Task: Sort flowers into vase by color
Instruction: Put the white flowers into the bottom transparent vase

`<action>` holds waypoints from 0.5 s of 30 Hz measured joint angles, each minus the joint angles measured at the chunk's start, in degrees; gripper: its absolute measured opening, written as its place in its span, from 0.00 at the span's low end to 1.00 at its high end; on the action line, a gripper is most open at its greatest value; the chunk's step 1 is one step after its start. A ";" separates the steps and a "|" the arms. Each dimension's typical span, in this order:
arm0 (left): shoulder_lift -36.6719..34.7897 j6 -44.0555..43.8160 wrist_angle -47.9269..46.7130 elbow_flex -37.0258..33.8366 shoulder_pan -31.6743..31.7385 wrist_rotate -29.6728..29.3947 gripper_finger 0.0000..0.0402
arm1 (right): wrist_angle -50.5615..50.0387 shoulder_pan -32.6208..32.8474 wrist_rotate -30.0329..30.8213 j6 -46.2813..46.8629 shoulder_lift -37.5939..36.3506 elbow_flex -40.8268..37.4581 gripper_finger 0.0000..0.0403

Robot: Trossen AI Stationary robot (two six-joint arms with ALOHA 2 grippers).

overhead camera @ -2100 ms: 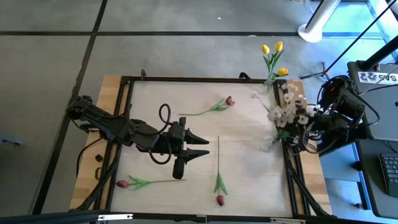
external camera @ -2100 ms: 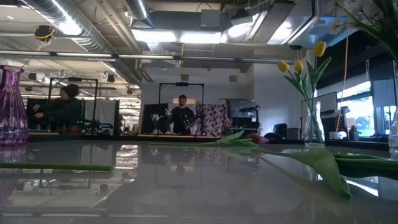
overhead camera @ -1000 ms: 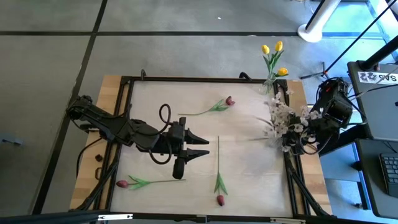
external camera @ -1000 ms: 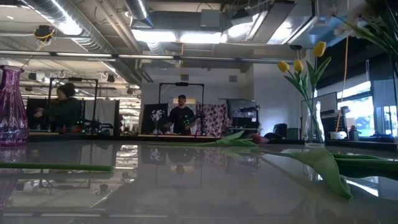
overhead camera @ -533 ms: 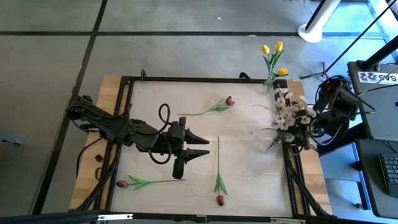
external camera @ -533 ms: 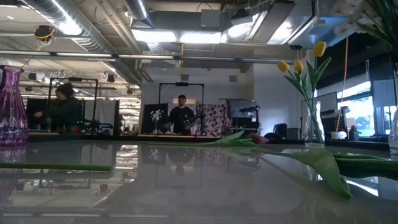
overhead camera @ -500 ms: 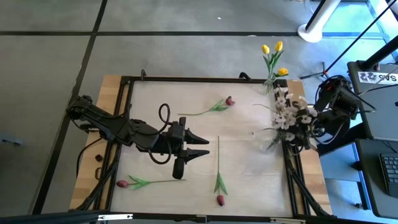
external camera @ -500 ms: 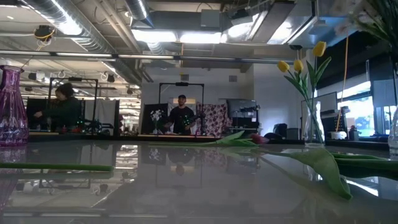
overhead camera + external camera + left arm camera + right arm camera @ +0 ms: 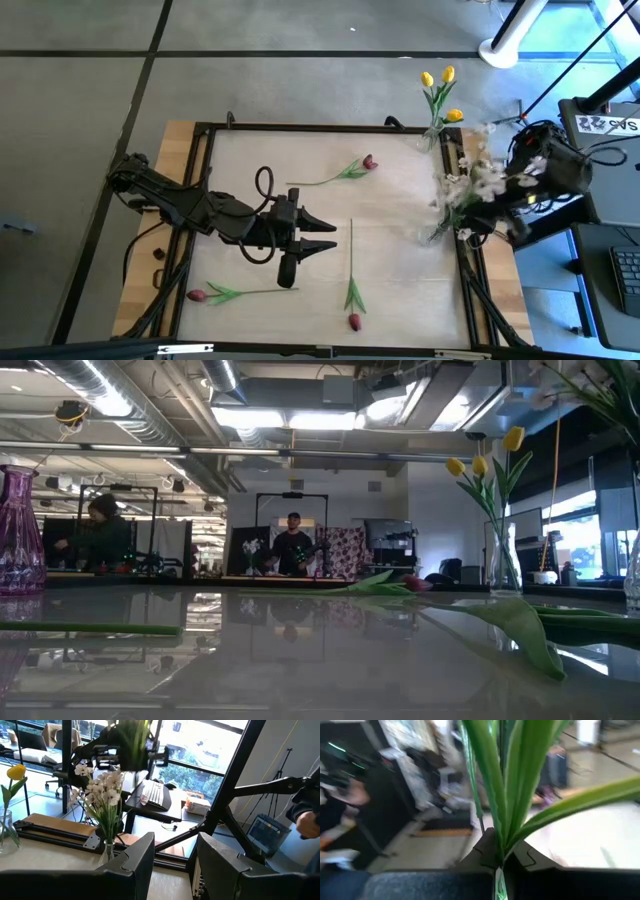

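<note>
- Clamped fingers of the right gripper [image 9: 498, 862] hold a green-leaved spray of tiny white blossoms [image 9: 478, 185] at the table's right edge, above a clear glass vase [image 9: 436, 231].
- Left gripper [image 9: 325, 233] hovers mid-table, fingers apart.
- Three dark red tulips [image 9: 369, 161] lie on the table.

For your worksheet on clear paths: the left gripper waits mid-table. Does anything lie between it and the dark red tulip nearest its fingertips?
Nothing visible does. The left gripper is open and points at the dark red tulip's stem, with bare table between them. The right gripper is shut on the white spray at the table's right edge.
</note>
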 joint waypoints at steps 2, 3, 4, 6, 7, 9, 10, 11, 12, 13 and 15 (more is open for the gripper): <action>0.02 0.00 0.00 0.00 0.00 0.00 0.36 | 4.42 0.00 -3.34 -1.89 0.02 0.02 0.01; 0.00 0.00 0.00 0.00 0.00 0.02 0.36 | 6.07 0.00 -5.66 -2.51 0.02 0.02 0.01; -0.01 0.02 0.00 0.00 0.00 0.01 0.36 | 7.47 0.00 -8.35 -3.12 0.02 0.02 0.01; 0.00 0.02 -0.02 0.00 0.00 0.00 0.36 | 8.83 0.00 -15.00 -3.92 0.02 0.02 0.01; 0.00 0.04 -0.02 0.00 0.00 0.00 0.36 | 8.81 0.00 -17.96 -3.89 0.08 0.02 0.01; 0.00 0.04 -0.02 0.00 0.00 0.00 0.36 | 8.72 0.00 -22.47 -3.92 0.40 0.02 0.01; 0.01 0.04 -0.02 0.00 0.00 0.00 0.36 | 8.37 0.02 -24.05 -4.00 0.63 0.02 0.01; -0.01 0.04 -0.02 0.00 0.00 0.02 0.36 | 7.53 0.02 -25.42 -4.06 0.82 0.02 0.01; 0.00 0.04 -0.02 0.00 0.00 0.00 0.36 | 6.00 0.02 -26.56 -4.08 0.97 0.02 0.01; 0.02 0.03 -0.02 0.00 0.00 0.00 0.36 | 4.17 0.02 -27.08 -4.12 1.17 0.02 0.01; 0.01 -0.01 -0.02 0.00 0.00 0.00 0.36 | 0.24 0.02 -27.37 -5.43 1.51 0.02 0.01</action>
